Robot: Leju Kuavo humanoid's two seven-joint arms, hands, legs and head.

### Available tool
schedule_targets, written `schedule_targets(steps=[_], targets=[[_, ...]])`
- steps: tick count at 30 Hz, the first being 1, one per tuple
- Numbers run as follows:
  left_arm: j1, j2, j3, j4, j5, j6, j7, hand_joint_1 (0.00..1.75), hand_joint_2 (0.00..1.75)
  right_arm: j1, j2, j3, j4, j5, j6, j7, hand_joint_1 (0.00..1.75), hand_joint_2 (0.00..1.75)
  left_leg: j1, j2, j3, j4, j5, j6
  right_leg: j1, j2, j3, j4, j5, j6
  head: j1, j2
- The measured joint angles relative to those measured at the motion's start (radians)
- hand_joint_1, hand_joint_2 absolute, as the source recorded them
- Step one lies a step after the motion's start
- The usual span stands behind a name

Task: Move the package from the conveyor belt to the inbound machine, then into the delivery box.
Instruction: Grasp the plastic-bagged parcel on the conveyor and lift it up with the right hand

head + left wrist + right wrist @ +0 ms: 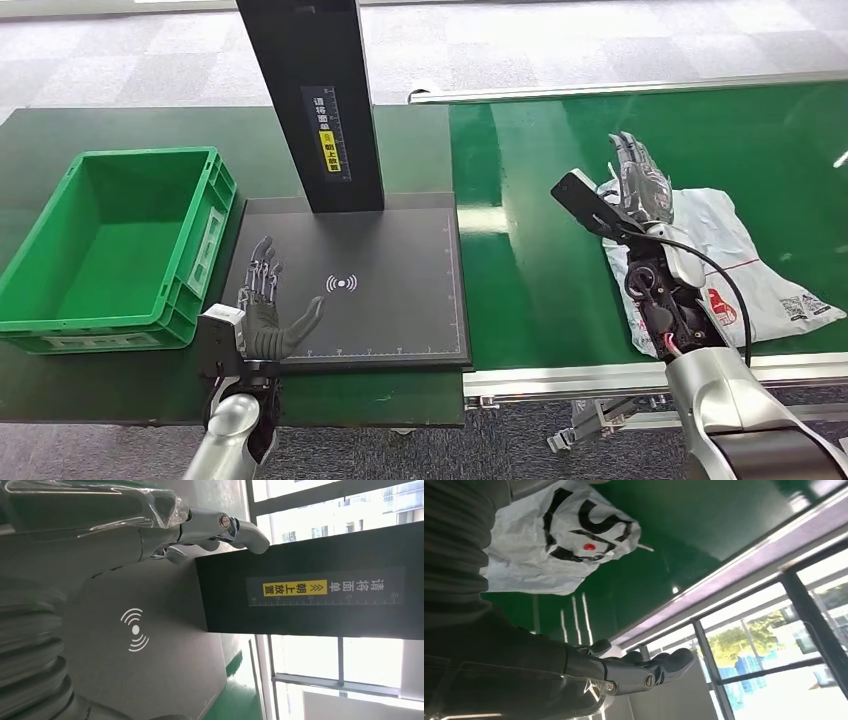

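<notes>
A white plastic package (735,262) with black and red print lies on the green conveyor belt (540,230) at the right. My right hand (640,180) hovers over the package's left end, fingers stretched out, gripping nothing; the right wrist view shows the package (559,535) close under the hand (634,672). My left hand (268,312) is open with fingers spread above the front left corner of the black inbound machine pad (380,300), near its white signal mark (341,284). The green delivery box (110,250) stands empty at the left.
The machine's black post (318,100) with a yellow label rises from the back of the pad; the left wrist view shows the post (320,595) and signal mark (134,630). The belt's metal front rail (600,375) runs along the near edge. Grey carpet lies beyond.
</notes>
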Motion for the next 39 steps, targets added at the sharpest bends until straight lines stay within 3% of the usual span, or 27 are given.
schedule_targets(steps=[4,8,12,20,32,35,39], targets=[[-0.004,0.008,-0.001,0.008,0.01,0.008,-0.009,0.0,1.75,-0.001,-0.033,0.013,0.046,0.132,0.089,0.123,0.0,1.75,0.0,0.0,0.0,0.0,0.0,0.0,0.0,0.0,0.0,0.0,0.0,0.0,0.0,0.0],[0.006,0.014,0.0,-0.001,0.018,0.034,-0.013,0.0,1.75,-0.032,-0.069,0.034,0.094,0.255,0.115,0.252,0.0,1.75,0.0,0.0,0.0,0.0,0.0,0.0,0.0,0.0,0.0,0.0,0.0,0.0,0.0,0.0],[0.026,0.017,0.002,-0.021,0.015,0.043,-0.004,0.0,1.75,-0.093,-0.102,0.04,0.158,0.321,0.258,0.346,0.0,1.75,0.0,0.0,0.0,0.0,0.0,0.0,0.0,0.0,0.0,0.0,0.0,0.0,0.0,0.0],[0.037,0.019,0.006,-0.032,0.008,0.043,0.004,0.0,1.75,-0.133,-0.149,0.041,0.257,0.361,0.458,0.438,0.0,1.75,0.0,0.0,-0.001,0.0,0.0,0.0,0.0,0.0,0.0,0.0,0.0,0.0,0.0,0.0],[0.04,0.016,0.006,-0.033,0.002,0.038,0.013,0.0,1.75,-0.132,-0.178,0.036,0.305,0.366,0.555,0.438,0.0,1.75,0.0,0.0,0.0,0.0,0.0,0.0,0.0,0.0,0.0,0.0,0.0,0.0,0.0,0.0],[0.039,0.01,0.006,-0.032,-0.002,0.028,0.018,0.0,1.75,-0.114,-0.19,0.029,0.31,0.357,0.613,0.377,0.0,1.75,0.0,0.0,0.0,0.0,0.0,0.0,0.0,0.0,0.0,0.0,0.0,0.0,0.0,0.0],[0.032,0.006,0.005,-0.028,-0.003,0.021,0.022,0.0,1.75,-0.077,-0.199,0.017,0.312,0.319,0.686,0.222,0.0,1.75,0.0,0.0,0.0,0.0,-0.001,0.0,0.0,0.0,0.0,0.0,0.0,0.0,0.0,0.0]])
